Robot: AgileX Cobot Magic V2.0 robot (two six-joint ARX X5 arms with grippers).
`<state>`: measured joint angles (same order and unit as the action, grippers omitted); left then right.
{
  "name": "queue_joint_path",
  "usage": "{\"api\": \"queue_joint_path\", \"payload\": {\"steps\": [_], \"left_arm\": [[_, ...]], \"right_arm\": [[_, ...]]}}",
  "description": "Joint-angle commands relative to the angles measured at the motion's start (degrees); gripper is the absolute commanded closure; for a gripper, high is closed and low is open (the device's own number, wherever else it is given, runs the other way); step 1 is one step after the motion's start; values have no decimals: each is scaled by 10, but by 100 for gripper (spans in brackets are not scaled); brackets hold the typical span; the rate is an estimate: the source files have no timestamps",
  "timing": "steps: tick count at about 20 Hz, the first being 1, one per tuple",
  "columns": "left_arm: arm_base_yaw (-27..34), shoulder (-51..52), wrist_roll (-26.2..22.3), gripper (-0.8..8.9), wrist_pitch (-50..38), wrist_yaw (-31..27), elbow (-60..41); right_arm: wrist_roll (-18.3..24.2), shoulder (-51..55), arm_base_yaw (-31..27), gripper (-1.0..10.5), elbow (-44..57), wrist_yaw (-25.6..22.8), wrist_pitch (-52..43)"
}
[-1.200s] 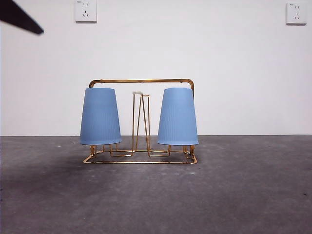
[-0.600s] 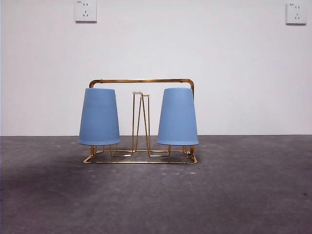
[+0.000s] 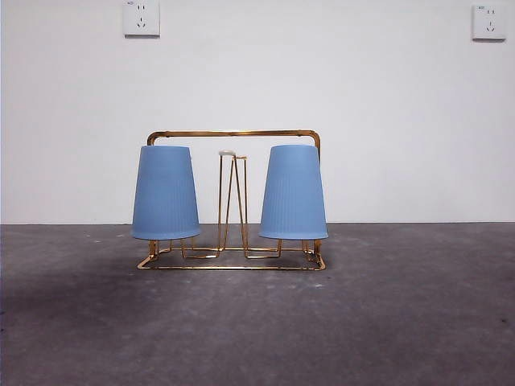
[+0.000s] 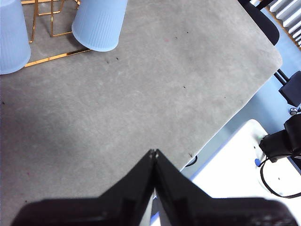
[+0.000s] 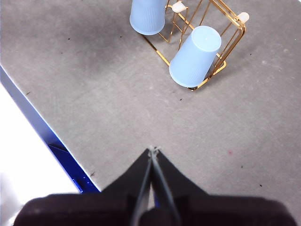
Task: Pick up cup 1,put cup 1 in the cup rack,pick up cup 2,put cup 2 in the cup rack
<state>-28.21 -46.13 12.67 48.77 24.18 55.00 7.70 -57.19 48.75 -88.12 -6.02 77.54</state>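
Observation:
Two blue ribbed cups sit upside down on the gold wire cup rack (image 3: 233,133) at the table's middle, one cup (image 3: 165,193) at its left end and the other cup (image 3: 294,193) at its right end. The frames do not show which is cup 1 and which is cup 2. No gripper appears in the front view. My left gripper (image 4: 154,151) is shut and holds nothing, well away from the cups (image 4: 99,23) and the rack (image 4: 56,56). My right gripper (image 5: 153,149) is also shut on nothing, far from the rack (image 5: 233,37) and its cups (image 5: 195,56).
Grey table mat (image 3: 386,322) stretches in front of and around the rack. A white wall with two sockets (image 3: 142,18) stands behind. The table's edge (image 4: 235,110) lies close to the left gripper, and another edge (image 5: 42,127) lies close to the right gripper.
The black arm tip at the top left corner of the front view has gone out of sight. The left cup shifted by a hair and settled back.

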Motion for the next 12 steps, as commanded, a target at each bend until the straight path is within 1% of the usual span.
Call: {"api": "queue_joint_path", "payload": {"steps": [1,2,4,8,10,12], "left_arm": [[-1,0,-5,817,-4,2,0],[-1,0,-5,817,-4,2,0],[-1,0,-15,817,-4,-19,6],[-1,-1,-19,817,-9,-15,7],[-1,-1,-18,817,-41,-24,7],[-1,0,-40,817,-110,-66,7]], "right_arm": [[-6,0,0,944,2,0,12],[-6,0,0,944,2,0,12],[-6,0,0,944,2,0,12],[-6,0,0,944,2,0,12],[-6,0,0,944,2,0,13],[-6,0,0,944,2,0,12]]}}
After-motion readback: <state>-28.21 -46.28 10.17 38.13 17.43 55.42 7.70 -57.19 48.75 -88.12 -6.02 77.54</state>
